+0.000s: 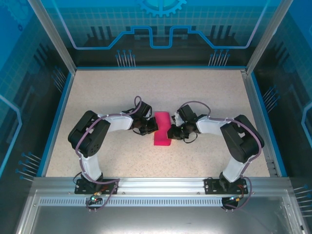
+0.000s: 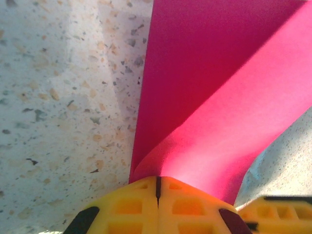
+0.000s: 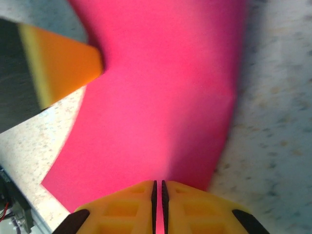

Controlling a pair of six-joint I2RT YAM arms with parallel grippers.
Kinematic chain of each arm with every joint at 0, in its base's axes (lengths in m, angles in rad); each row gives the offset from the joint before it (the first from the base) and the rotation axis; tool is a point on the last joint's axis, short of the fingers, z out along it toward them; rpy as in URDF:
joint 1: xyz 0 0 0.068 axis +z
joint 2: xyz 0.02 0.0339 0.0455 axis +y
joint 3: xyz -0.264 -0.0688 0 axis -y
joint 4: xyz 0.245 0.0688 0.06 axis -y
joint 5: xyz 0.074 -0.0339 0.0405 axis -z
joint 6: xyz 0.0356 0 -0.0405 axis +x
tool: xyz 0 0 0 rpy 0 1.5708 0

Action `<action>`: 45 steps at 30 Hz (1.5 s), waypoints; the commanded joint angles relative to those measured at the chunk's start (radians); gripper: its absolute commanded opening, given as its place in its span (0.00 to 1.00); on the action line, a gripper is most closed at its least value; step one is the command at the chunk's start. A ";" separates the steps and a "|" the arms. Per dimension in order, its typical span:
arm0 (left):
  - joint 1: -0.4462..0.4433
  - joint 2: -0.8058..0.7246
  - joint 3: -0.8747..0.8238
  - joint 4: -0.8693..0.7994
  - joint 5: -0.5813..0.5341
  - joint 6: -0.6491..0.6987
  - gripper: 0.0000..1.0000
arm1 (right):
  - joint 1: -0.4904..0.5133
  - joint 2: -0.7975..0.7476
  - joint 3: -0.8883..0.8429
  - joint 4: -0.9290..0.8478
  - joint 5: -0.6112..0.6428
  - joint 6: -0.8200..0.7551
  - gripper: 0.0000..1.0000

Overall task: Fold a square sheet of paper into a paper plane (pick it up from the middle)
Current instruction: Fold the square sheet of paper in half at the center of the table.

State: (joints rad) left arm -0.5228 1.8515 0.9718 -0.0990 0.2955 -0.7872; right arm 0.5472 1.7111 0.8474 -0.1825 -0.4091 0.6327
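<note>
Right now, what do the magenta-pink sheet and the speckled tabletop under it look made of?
The magenta-pink folded sheet looks like thin matte paper: it curves softly where it is pinched and shows no shine. The speckled beige tabletop looks like hard stone-look composite or laminate with a faint sheen; which, I cannot tell.

Left gripper jaws pinch the pink sheet [image 3: 161,97].

paper sheet [image 1: 162,120] mid-table [image 1: 107,87], left gripper [image 1: 151,128] at its left edge, right gripper [image 1: 170,132] at its right
</note>
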 commanded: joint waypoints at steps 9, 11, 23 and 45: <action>-0.005 0.058 -0.052 -0.119 -0.083 -0.019 0.00 | 0.046 -0.004 -0.102 -0.006 0.024 0.041 0.14; -0.005 0.055 -0.051 -0.122 -0.083 -0.020 0.00 | 0.049 -0.025 -0.098 -0.009 0.016 0.040 0.14; -0.006 0.045 -0.047 -0.132 -0.090 -0.012 0.00 | 0.047 0.007 -0.120 -0.003 0.007 0.066 0.14; -0.014 0.059 -0.043 -0.160 -0.087 0.034 0.00 | -0.103 0.224 0.219 0.055 0.008 0.009 0.13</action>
State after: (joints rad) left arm -0.5266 1.8511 0.9718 -0.1005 0.2920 -0.7788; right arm 0.4698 1.9167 1.0676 -0.1455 -0.4034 0.6464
